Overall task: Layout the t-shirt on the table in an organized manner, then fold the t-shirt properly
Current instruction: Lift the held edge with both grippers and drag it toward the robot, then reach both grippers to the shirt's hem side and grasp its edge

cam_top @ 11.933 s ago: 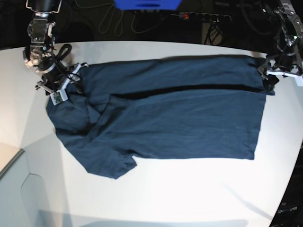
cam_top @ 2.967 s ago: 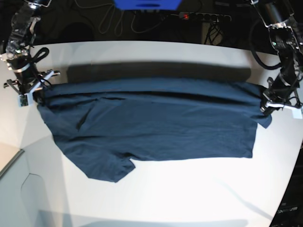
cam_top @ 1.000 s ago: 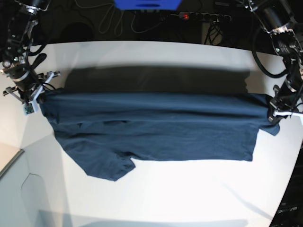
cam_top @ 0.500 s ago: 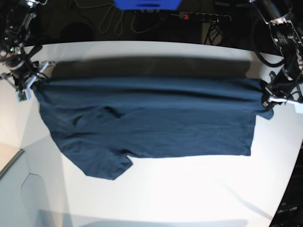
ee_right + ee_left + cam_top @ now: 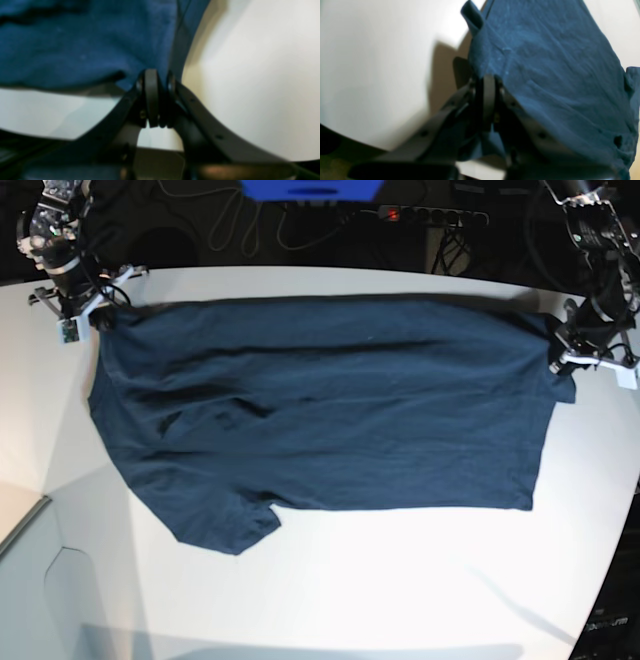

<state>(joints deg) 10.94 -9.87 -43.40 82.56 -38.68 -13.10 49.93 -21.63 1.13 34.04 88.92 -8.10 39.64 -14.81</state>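
The dark navy t-shirt (image 5: 330,405) lies spread across the white table (image 5: 380,580), stretched flat between my two grippers, with a sleeve at the lower left. My left gripper (image 5: 565,355) is shut on the shirt's far right corner; in the left wrist view the gripper (image 5: 486,82) pinches the t-shirt (image 5: 545,75), which hangs from it. My right gripper (image 5: 95,315) is shut on the far left corner; in the right wrist view the gripper (image 5: 155,82) clamps the t-shirt's (image 5: 87,42) edge above the table (image 5: 250,75).
Cables and a power strip (image 5: 430,215) lie beyond the table's far edge, beside a blue object (image 5: 310,188). The table's curved edge runs down the right side (image 5: 620,510). A grey panel sits at the lower left (image 5: 30,580).
Both grippers have pulled the held shirt edge toward the far side of the table. The fold has opened and the shirt now lies spread wider and flatter.
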